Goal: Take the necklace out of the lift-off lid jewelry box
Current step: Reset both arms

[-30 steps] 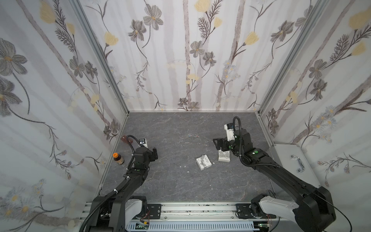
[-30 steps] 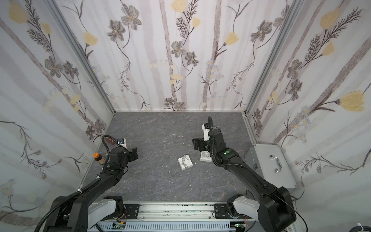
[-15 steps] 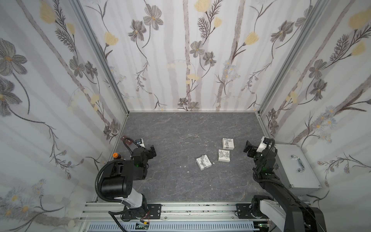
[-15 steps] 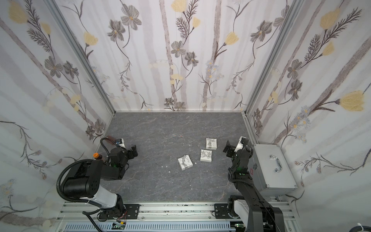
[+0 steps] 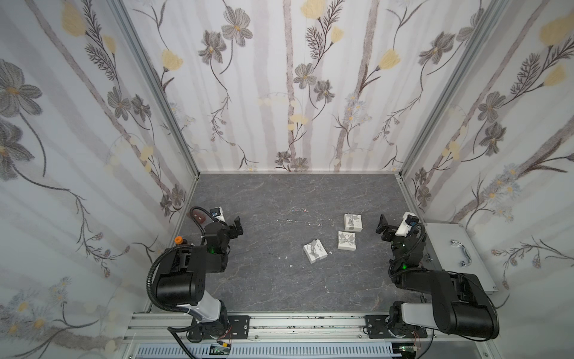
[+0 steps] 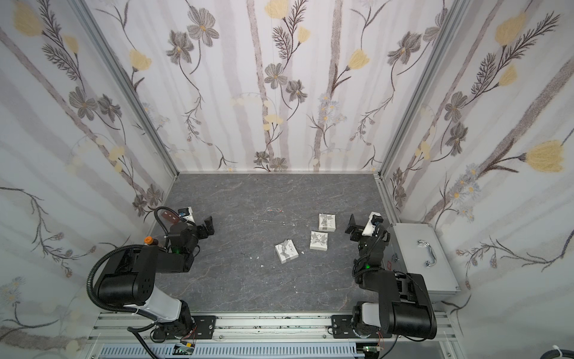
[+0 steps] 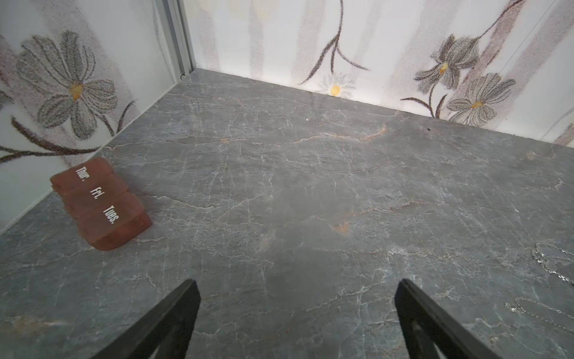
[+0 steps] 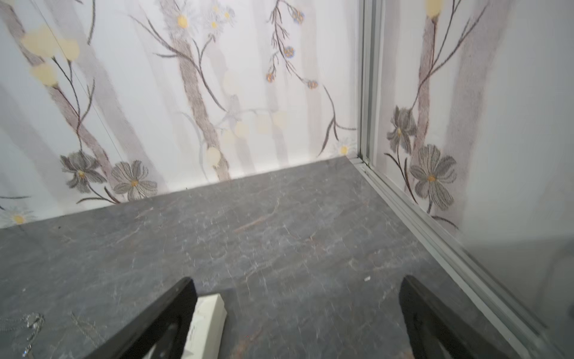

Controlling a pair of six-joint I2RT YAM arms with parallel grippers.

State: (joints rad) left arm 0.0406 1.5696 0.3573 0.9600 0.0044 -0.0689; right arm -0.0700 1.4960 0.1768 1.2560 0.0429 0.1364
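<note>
Judging from the layout, puts the task at or very near its end. Finds the necklace already out in the open, spread as thin silver chain on the bare grey tabletop, near but seemingly clear of the white box pieces in both top views. Cannot tell one chain from several at this size. Counts three pieces just beside it, toward the right arm: far box piece, middle box piece and tilted near box piece. Cannot sort lid from base, nor see inside any of them. Catches the left gripper spread wide over bare stone with nothing between the jaws, parked by the left wall close to a red-brown weekday pill organiser. Catches the right gripper equally wide and empty at the right edge, with a corner of a white box piece showing just beside one finger but not gripped. Leaves little to do, if anything: perhaps only checking the boxes for leftover chain, impossible to judge from here.
</note>
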